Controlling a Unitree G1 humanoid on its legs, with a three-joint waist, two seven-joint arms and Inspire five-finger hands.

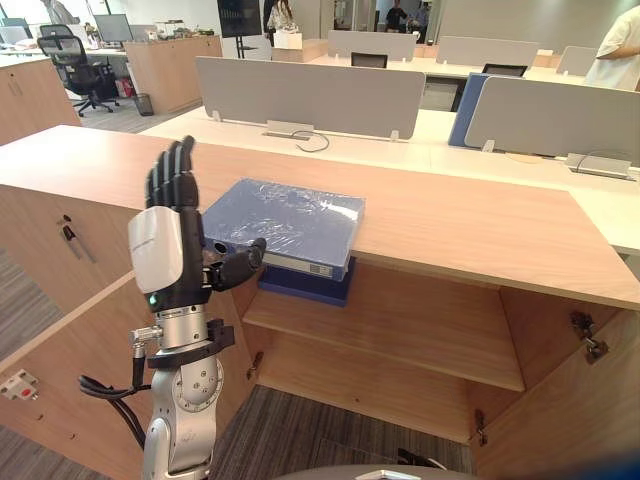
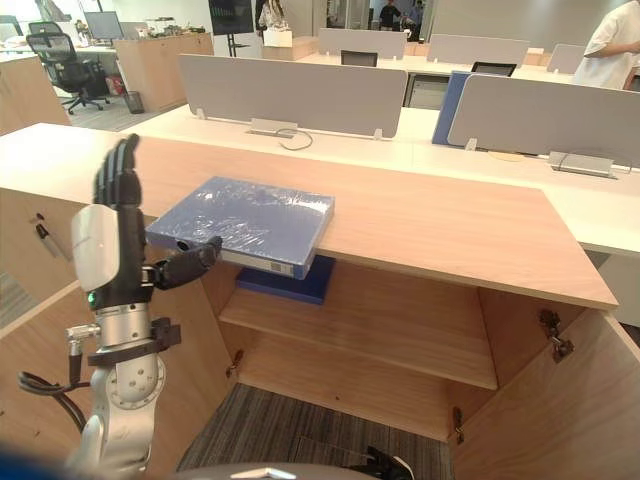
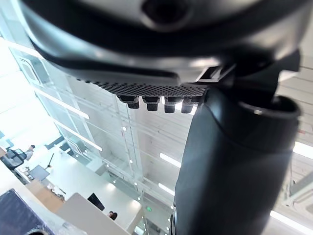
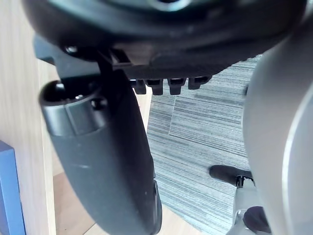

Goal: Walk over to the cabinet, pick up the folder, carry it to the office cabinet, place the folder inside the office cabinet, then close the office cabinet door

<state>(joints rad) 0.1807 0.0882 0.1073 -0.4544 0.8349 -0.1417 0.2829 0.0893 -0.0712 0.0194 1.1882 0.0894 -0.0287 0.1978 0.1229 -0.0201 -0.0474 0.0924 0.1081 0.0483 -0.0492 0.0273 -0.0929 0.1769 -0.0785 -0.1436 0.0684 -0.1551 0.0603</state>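
- Open-plan office, with an open wooden cabinet (image 1: 450, 230) in front.
- Blue folder (image 1: 285, 225) lies on the cabinet top, overhanging its front edge.
- Left hand (image 1: 175, 240) is raised just beside the folder, fingers straight and empty.
- Right hand (image 4: 107, 161) is above the carpet (image 4: 205, 137), fingers uncurled.

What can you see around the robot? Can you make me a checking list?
Surface: wooden cabinet top, carrying the folder.
Job's things: blue folder lies flat, its near edge over the front; the cabinet door stands open, showing a shelf.
Clutter: a darker blue thing inside the cabinet, under the folder.
Hands: left hand raised, fingers straight, thumb by the folder's corner, touching or not I cannot tell; right hand open, above grey carpet.
Cables: a cable loops on the white desk behind.
Surroundings: grey dividers, a black office chair, a person in a white shirt.
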